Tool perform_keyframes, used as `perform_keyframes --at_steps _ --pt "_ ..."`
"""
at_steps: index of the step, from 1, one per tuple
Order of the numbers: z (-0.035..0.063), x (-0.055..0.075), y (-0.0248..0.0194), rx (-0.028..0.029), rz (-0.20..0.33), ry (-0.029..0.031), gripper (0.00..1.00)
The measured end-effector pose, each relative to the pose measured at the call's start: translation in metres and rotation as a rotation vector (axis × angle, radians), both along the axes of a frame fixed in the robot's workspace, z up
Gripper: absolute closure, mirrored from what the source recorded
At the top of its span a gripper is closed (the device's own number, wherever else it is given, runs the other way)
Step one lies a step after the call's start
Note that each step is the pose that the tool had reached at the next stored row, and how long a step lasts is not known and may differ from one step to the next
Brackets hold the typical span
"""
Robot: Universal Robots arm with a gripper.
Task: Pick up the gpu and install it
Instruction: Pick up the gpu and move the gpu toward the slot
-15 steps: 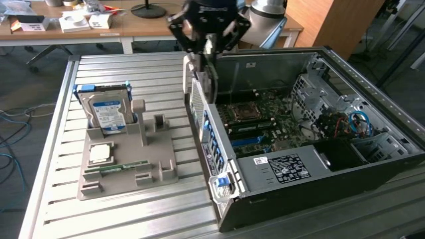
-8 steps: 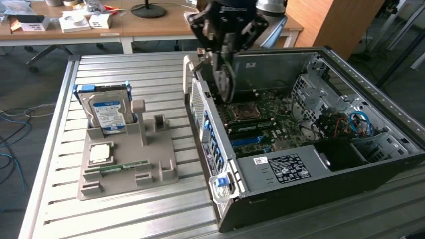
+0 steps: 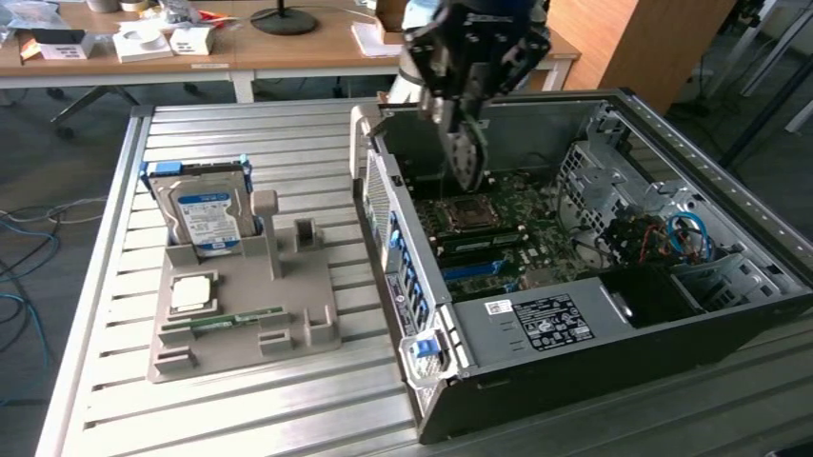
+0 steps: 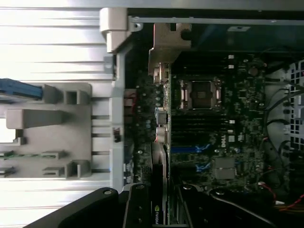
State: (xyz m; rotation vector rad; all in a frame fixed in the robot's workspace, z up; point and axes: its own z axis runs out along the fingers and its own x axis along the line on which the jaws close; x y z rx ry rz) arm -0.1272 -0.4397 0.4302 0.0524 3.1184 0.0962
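A grey slatted metal counter (image 3: 95,314) is seen in front. Behind it, a wooden desk (image 3: 305,49) is set on white legs, with small white boxes (image 3: 140,43) and a round black stand (image 3: 284,21) kept on top. Cables (image 3: 29,217) are laid on the dark floor (image 3: 57,152) at the exterior view's left. A wooden panel (image 3: 667,43) is seen at the exterior view's right.

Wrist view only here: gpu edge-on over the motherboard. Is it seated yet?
Observer: No. In the exterior view the gpu hangs upright from the gripper, with its lower end above the motherboard, near the CPU socket.
Operator: Inside the case walls?
Observer: Its lower part looks to be below the rim of the case; the gripper is above the rim.
Operator: Tray?
Observer: The hard drive stands in the tray, to the exterior view's left of the case.
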Motion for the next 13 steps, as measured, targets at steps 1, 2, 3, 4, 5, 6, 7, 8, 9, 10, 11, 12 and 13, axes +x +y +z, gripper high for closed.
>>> perform_keyframes --at_steps 1,2,3,4,5,6,7,8,9,10,11,12,13 --pt "0.0000 0.004 0.0000 0.0000 0.000 0.0000 0.73" --pt "-0.0001 0.009 0.0000 0.0001 0.000 0.0000 0.73" --pt "0.0000 0.013 0.0000 0.0001 0.000 0.0001 0.73" --pt "0.0000 0.018 0.0000 0.0000 0.000 0.0000 0.73" --pt "-0.0001 0.023 0.0000 0.0001 0.000 0.0001 0.73" --pt "-0.0001 0.027 0.0000 0.0002 0.000 0.0000 0.73" --pt "-0.0001 0.032 0.0000 0.0001 0.000 0.0001 0.73" --pt "0.0000 0.036 0.0000 0.0001 0.000 0.0001 0.73" --pt "0.0000 0.041 0.0000 0.0000 0.000 0.0001 0.73" --pt "-0.0001 0.045 0.0000 0.0001 0.000 0.0001 0.73" --pt "0.0000 0.050 0.0000 0.0000 0.000 0.0001 0.73" --pt "-0.0001 0.054 0.0000 0.0001 0.000 0.0001 0.73" --pt "0.0000 0.059 0.0000 0.0000 0.000 0.0001 0.73"
